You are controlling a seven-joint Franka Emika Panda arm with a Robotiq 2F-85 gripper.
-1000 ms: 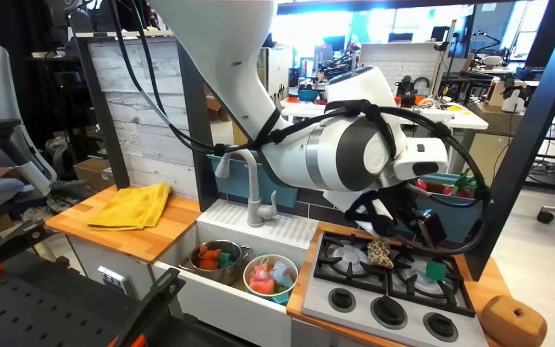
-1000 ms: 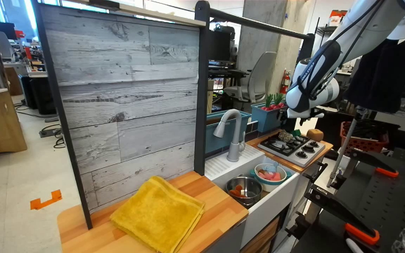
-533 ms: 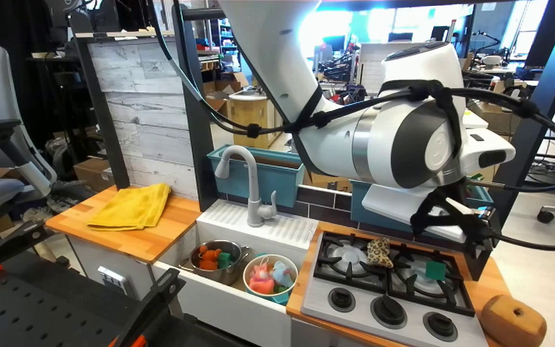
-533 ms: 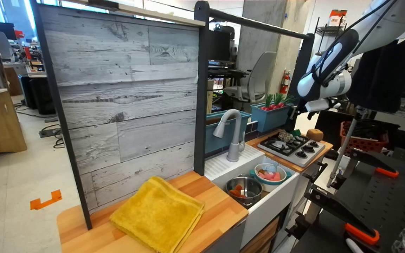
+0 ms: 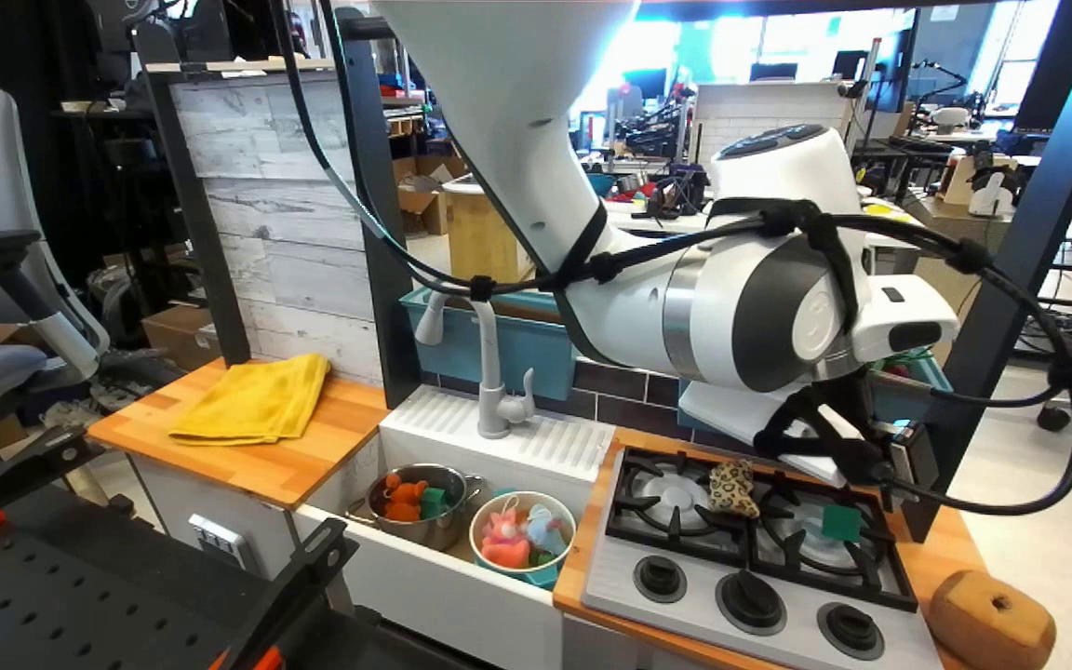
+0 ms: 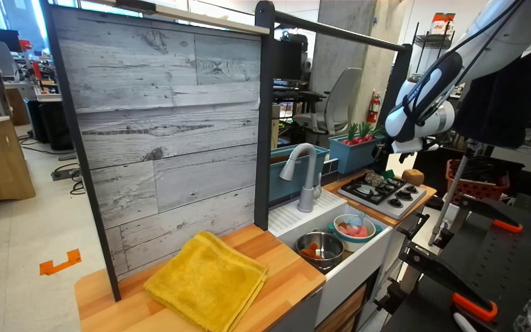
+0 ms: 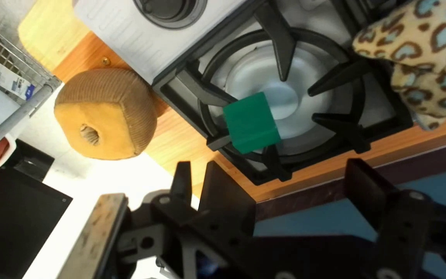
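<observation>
Green block [image 7: 251, 123], near-square, long axis unclear, sides leaning down-right in wrist view, on burner grate [image 7: 283, 50], fingers [image 7: 368, 188] apart

On the wooden table [image 6: 288, 276] there lie a towel [image 6: 210, 281], a stove [image 5: 745, 554] and, just beside the stove, a brown toy [image 5: 992, 619].

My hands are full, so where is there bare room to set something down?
The wooden counter is bare between the yellow cloth and the sink; the ribbed drainboard beside the faucet is free too. The sink is crowded with a pot and bowl, the stove with a leopard-print object and green block near the open claw.
</observation>
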